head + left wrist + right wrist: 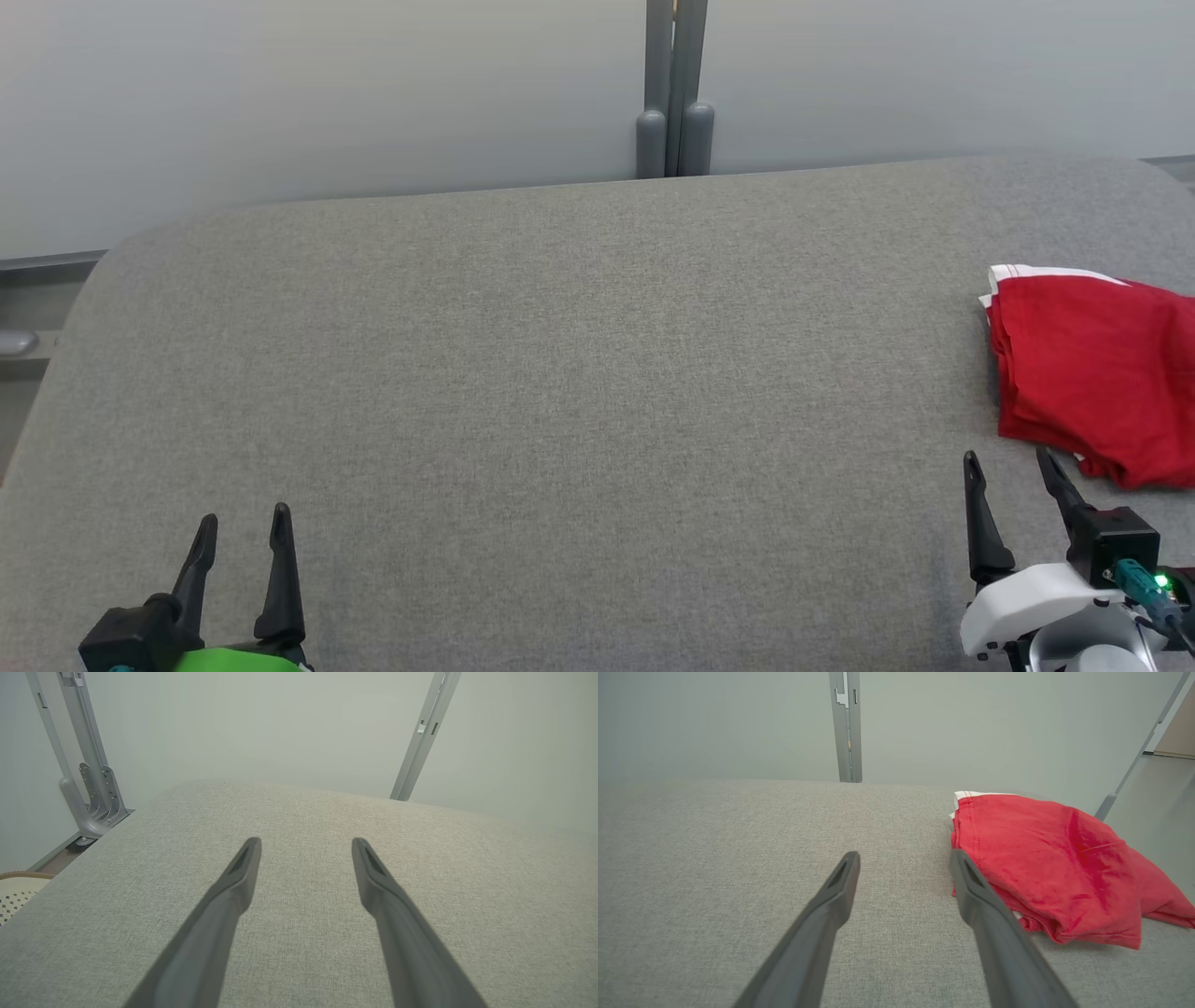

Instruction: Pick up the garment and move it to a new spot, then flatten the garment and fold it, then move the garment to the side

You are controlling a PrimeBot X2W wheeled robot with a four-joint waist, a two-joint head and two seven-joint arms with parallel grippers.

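**Claws wide, red garment at the right edge**

Both claws sit at the near edge of the grey padded table (560, 392) with nothing in them. The left claw (245, 515) is at the lower left, its two dark fingers spread apart over bare cloth, well away from anything. The right claw (1008, 457) is at the lower right with its fingers equally spread, and its outer finger is just beside the near corner of the red garment (1092, 373).

The garment lies on the right side of the table in what looks like a loosely folded stack of several layers, with a white band showing at its far corner. Its right part runs out of the head view. From the right wrist it seems to slope down toward the table's edge, but how much hangs over cannot be told.

Beyond it the table is bare up to its rounded far edge. Past that stand a grey post (674, 93) and a pale wall (280, 93).

The main risk is the closeness of that right finger. A sideways swing or a forward reach could catch a hem and pull the layers open. A pinch that takes the top layer alone would likely lift the stack apart instead of moving it whole. A push toward the right could tip the garment off the table, since its weight already appears to lean that way.
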